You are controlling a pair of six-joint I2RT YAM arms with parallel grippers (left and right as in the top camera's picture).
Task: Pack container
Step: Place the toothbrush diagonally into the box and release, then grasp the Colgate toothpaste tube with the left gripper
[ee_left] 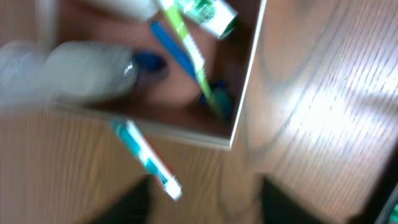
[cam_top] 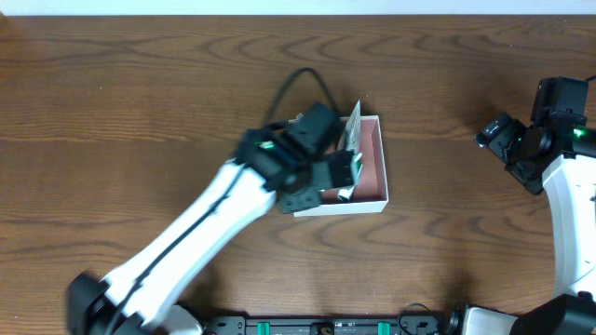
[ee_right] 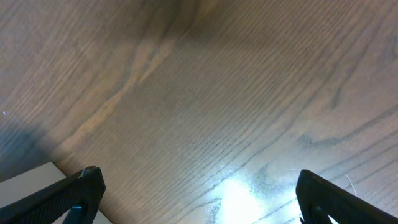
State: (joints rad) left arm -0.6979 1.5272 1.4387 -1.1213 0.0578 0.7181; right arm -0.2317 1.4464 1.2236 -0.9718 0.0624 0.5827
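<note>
The container (cam_top: 374, 160) is a square shallow box with white walls and a pinkish-brown inside, at the table's middle. In the blurred left wrist view, the container (ee_left: 246, 81) holds a green toothbrush (ee_left: 186, 46), a blue toothbrush (ee_left: 177, 53), a white bottle (ee_left: 93, 74) and a green-and-white tube (ee_left: 211, 15). A teal-and-white tube (ee_left: 146, 160) lies just outside its wall on the wood. My left gripper (cam_top: 352, 170) hovers over the container, open and empty (ee_left: 205, 205). My right gripper (cam_top: 489, 138) is open and empty over bare wood (ee_right: 199, 193), far right of the container.
A pale packet (cam_top: 352, 130) stands up at the container's far wall. A black cable (cam_top: 293, 84) loops behind the left arm. A white corner (ee_right: 25, 177) shows at the lower left of the right wrist view.
</note>
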